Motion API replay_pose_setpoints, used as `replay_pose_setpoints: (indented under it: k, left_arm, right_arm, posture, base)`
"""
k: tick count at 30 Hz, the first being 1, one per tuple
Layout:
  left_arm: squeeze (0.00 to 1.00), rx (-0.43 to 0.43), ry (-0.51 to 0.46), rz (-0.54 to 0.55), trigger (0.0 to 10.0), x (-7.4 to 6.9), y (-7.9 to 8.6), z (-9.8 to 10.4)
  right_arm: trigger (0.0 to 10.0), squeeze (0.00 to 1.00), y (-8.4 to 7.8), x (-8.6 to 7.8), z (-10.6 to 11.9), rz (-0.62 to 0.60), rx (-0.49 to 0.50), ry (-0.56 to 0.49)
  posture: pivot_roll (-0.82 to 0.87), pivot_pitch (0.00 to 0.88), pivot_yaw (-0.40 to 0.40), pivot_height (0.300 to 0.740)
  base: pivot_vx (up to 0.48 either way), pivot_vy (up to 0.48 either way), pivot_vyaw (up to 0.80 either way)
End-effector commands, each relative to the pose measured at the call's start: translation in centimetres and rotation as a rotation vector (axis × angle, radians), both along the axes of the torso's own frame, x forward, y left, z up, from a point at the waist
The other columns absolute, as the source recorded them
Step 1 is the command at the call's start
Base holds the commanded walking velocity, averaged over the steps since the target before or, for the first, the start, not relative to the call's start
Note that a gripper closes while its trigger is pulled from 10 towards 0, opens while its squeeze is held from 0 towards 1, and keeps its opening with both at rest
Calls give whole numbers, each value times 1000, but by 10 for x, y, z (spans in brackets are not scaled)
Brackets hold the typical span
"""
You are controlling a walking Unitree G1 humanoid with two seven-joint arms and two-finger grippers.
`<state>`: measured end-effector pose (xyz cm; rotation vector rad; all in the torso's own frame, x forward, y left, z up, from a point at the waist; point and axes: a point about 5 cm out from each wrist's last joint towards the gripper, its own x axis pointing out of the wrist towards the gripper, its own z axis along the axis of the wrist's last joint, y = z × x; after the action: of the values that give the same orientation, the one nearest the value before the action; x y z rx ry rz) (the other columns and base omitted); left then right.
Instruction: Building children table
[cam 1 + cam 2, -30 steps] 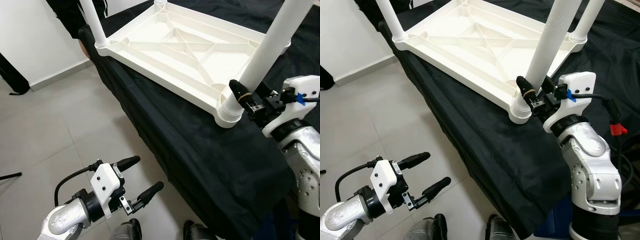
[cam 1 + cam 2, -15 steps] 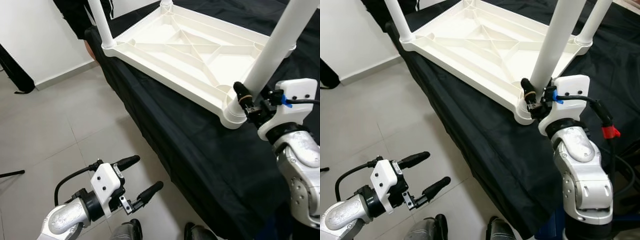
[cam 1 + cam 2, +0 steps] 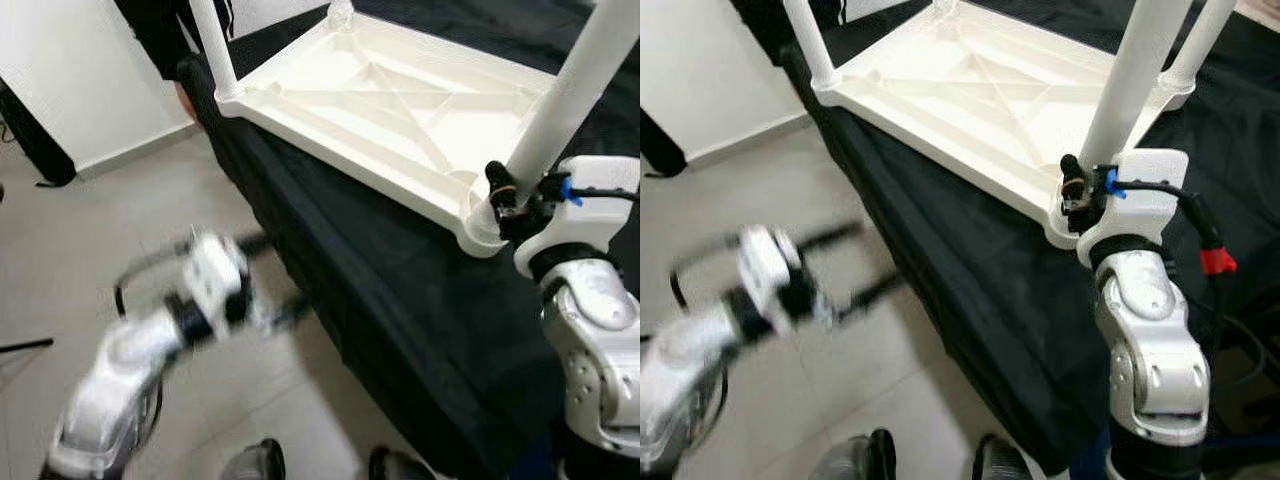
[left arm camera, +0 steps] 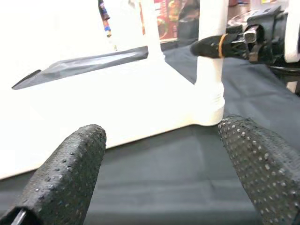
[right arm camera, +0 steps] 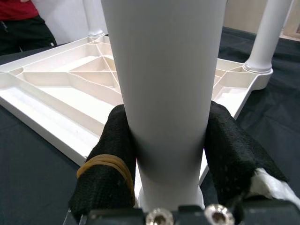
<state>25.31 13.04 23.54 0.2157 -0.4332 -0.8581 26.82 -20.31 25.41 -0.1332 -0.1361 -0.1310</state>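
A white plastic children's table [image 3: 400, 100] lies upside down on a black cloth [image 3: 400, 290], with its legs pointing up. My right gripper [image 3: 505, 195] is shut around the base of the near right leg [image 3: 565, 105], just above its socket. In the right wrist view both black fingers [image 5: 110, 164] press the sides of that leg [image 5: 164, 70]. My left gripper [image 3: 272, 282] is blurred, raised beside the cloth's hanging edge, left of the table. It is open in the left wrist view [image 4: 161, 168], facing the held leg [image 4: 208, 79], with nothing between its fingers.
Other legs stand at the far left corner [image 3: 215, 45] and the far right corner [image 3: 1195, 45]. A person in a red top and black trousers stands behind the far left corner. Grey tile floor [image 3: 90, 230] lies to the left. A cable with a red tag [image 3: 1210, 262] hangs by my right arm.
My left arm has risen from low over the floor and swung toward the cloth edge, now blurred. My right gripper has stayed shut on the leg. The camera has shifted slightly.
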Motion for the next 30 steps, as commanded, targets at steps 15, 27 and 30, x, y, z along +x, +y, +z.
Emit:
replay_pose_setpoints:
  k: [15,27,30]
  left_arm:
    - [0,-29,23,-92,10000,8,-24,2]
    - [0,-29,46,-104,10000,5,-25,-3]
    - [0,-30,50,-104,10000,5,-26,-4]
  right_arm:
    - [10000,1000,-10,6,-34,-118,51,206]
    - [10000,0,-4,6,-30,-96,79,188]
    - [10000,0,-2,7,-28,-71,87,182]
  posture:
    - [-32,253,43,740]
    - [-29,253,41,740]
    - [-30,253,42,740]
  base:
    - [0,0,0]
    - [0,0,0]
    - [0,0,0]
